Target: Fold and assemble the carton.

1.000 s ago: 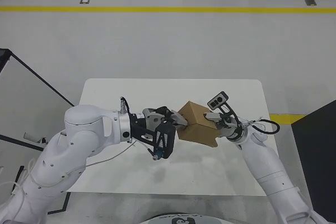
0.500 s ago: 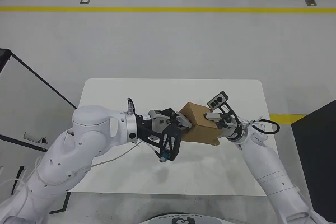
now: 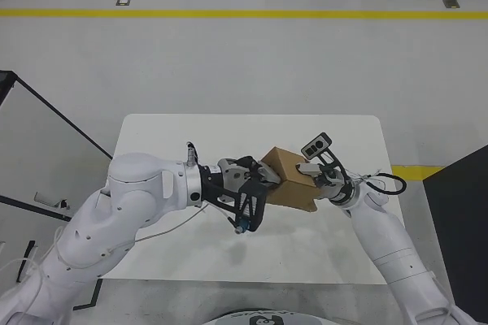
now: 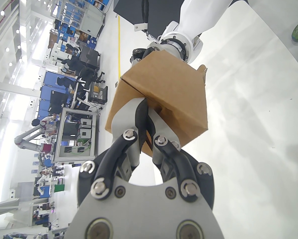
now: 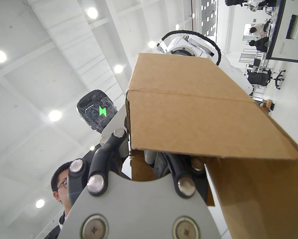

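A brown carton (image 3: 289,183) hangs above the white table (image 3: 187,138), held between my two arms. My right gripper (image 3: 315,177) holds the carton's right end; in the right wrist view the right gripper (image 5: 149,157) is shut on a cardboard flap under the carton (image 5: 188,115). My left gripper (image 3: 263,175) is at the opposite end. In the left wrist view the left gripper (image 4: 144,103) is shut, its tips pressed against the seam between the end flaps of the carton (image 4: 169,88). A loose flap edge sticks out on the carton's near side.
A black-framed stand (image 3: 16,106) sits off the table's left side and a dark panel (image 3: 472,203) off its right. The bare tabletop (image 4: 251,100) lies beneath and around the carton.
My left arm has moved right, bringing its shut gripper up against the carton's left end. The right arm and the carton have stayed almost still.
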Robot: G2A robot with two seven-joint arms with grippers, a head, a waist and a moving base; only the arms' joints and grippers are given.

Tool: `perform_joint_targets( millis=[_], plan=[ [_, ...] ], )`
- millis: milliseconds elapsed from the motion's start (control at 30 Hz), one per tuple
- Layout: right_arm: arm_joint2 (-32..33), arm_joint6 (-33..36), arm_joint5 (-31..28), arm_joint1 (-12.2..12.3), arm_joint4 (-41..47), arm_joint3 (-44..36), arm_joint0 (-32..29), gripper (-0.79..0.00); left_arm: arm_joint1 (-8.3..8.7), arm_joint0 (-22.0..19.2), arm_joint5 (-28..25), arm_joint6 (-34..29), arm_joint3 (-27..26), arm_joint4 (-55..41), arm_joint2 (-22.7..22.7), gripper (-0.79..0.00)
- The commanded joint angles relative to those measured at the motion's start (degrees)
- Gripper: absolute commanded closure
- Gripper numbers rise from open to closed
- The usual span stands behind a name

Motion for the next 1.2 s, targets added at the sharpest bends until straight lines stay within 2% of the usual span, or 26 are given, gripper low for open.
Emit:
perform_joint_targets(
  millis=[0, 300, 500, 867, 1100, 1133, 1167],
  plan=[
    [0.0, 0.0, 0.0, 0.0, 0.0, 0.0, 0.0, 0.0, 0.06, 0.2, 0.3, 0.0, 0.0, -0.6, -0.7, 0.0],
    [0.0, 0.0, 0.0, 0.0, 0.0, 0.0, 0.0, 0.0, 0.66, 2.2, 0.5, 0.0, -0.6, -2.8, -5.6, 0.0],
    [0.6, -2.4, 0.1, 0.1, -0.4, -2.3, -1.2, 0.0, 1.0, 3.4, 0.2, 0.0, -1.4, -3.2, -7.7, 0.0],
    [3.9, -0.3, -1.1, 0.8, -0.8, -3.5, -2.8, 0.0, 1.4, 5.2, 0.9, -0.5, -2.5, -4.9, -11.2, 0.0],
    [5.2, 1.2, -1.1, 1.2, -1.1, -4.2, -3.3, 0.0, 1.87, 6.9, 0.4, -1.2, -2.8, -7.0, -15.4, 0.0],
    [5.2, 1.2, -1.1, 1.2, -1.1, -4.2, -3.3, 0.0, 1.94, 7.3, 0.2, -1.3, -3.0, -7.4, -16.0, -0.095],
    [5.2, 1.2, -1.1, 1.2, -1.1, -4.2, -3.3, 0.0, 2.01, 7.6, 0.0, -1.5, -3.3, -7.6, -16.5, -0.388]
  ],
)
